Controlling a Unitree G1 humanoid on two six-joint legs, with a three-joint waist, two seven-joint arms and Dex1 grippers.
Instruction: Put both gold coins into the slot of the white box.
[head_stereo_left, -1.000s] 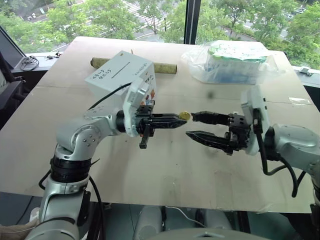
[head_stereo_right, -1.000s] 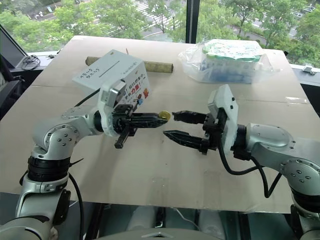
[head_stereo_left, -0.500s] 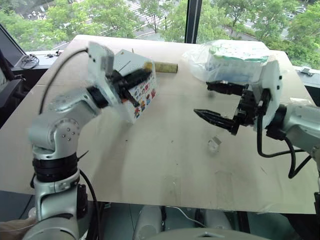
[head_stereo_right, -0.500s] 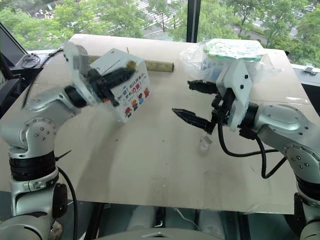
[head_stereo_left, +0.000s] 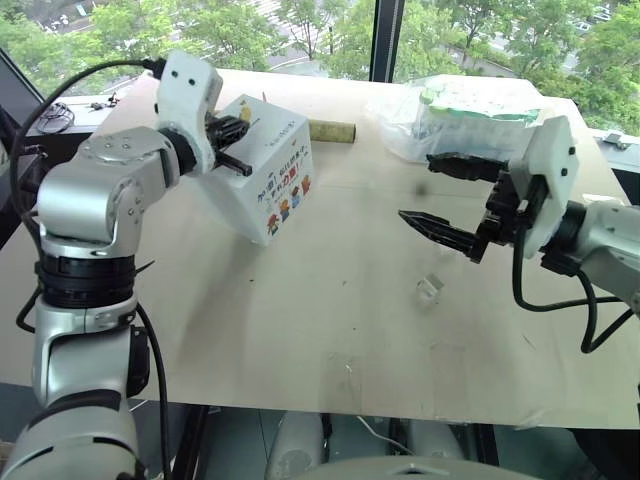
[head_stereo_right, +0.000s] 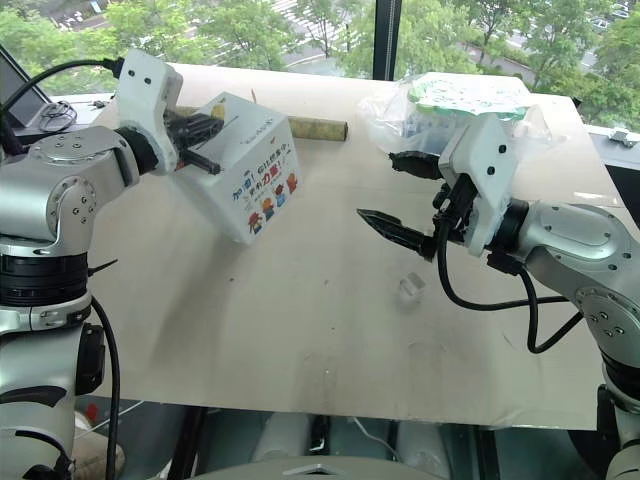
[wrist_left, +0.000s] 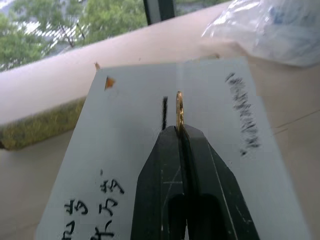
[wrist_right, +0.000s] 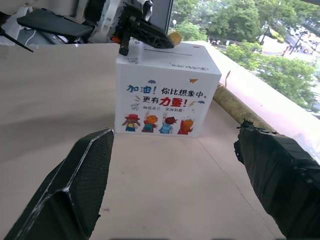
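The left gripper (wrist_left: 179, 131) pinches one gold coin (wrist_left: 179, 111) on edge above the white box (head_stereo_left: 268, 170), just beside its slot (wrist_left: 164, 113); insertion is not yet done. The right gripper (head_stereo_left: 447, 194) hangs open and empty mid-table. A clear casing (head_stereo_left: 429, 289) lies below it; a second coin isn't discernible. A greenish-yellow roll lies behind the box

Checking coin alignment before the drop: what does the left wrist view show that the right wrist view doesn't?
Left wrist view alone: the slot as a dark slit in the top of the white box, with the gold coin edge-on beside it.

Right wrist view alone: the box's front with cartoon figures.

Both: the left gripper shut on the coin, above the box.
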